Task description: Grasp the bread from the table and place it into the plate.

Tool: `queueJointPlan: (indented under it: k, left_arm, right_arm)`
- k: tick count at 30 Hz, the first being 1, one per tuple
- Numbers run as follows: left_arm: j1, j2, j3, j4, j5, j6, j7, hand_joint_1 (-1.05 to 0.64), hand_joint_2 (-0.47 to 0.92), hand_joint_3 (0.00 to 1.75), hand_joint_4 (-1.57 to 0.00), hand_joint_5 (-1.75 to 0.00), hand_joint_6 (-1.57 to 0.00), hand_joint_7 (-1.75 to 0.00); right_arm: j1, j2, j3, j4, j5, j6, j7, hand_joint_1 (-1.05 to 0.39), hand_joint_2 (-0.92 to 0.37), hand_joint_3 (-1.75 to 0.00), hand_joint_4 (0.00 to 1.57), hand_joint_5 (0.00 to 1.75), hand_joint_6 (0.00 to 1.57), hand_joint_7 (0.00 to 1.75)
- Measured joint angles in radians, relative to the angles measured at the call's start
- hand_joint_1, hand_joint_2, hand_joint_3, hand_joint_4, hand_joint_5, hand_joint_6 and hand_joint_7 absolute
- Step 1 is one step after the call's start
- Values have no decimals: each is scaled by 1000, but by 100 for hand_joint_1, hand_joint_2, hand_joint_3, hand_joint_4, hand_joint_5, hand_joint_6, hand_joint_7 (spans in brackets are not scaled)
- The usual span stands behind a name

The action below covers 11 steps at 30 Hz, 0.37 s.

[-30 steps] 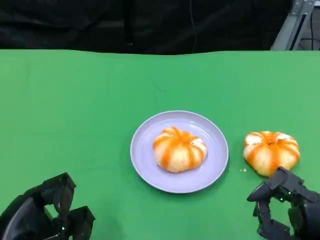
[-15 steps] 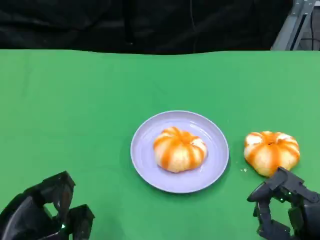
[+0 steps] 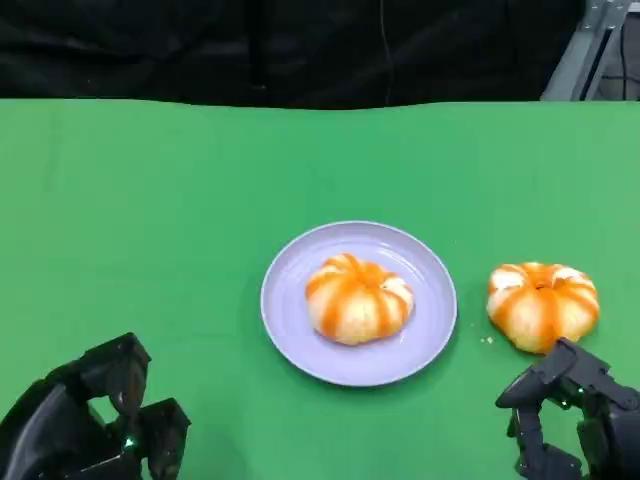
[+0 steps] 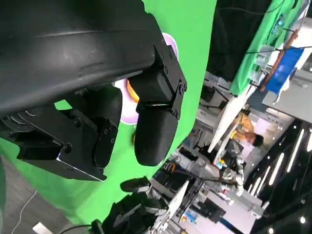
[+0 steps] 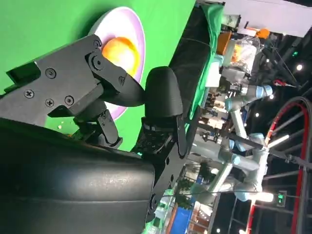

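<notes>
Green surface [image 3: 150, 200]: second bread [image 3: 542, 305] lies lower right beside plate [image 3: 290, 320]; right hand [image 3: 570, 415], fingers released, must reach and grasp it.

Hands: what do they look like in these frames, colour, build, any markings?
Both the left hand and right hand are matte black with blocky, angular finger segments. The wrist views show a smooth rounded black shell, visible screw heads on the right hand's links, and rounded fingertip pads. A small green light glows on the left hand.

orange-striped bread [image 3: 542, 304] beside plate [image 3: 290, 300], another bread [image 3: 358, 297] on it
</notes>
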Motion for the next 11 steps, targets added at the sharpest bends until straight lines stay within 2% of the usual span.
queueJointPlan:
  k: [11]
  left_arm:
    - [-2, -5, 0, 0, 0, -3, 0, 18, 69, 173, -113, -175, -94, -175]
  right_arm:
    - [6, 0, 0, -15, 1, 21, 2, -7, -59, -110, 81, 175, 74, 149]
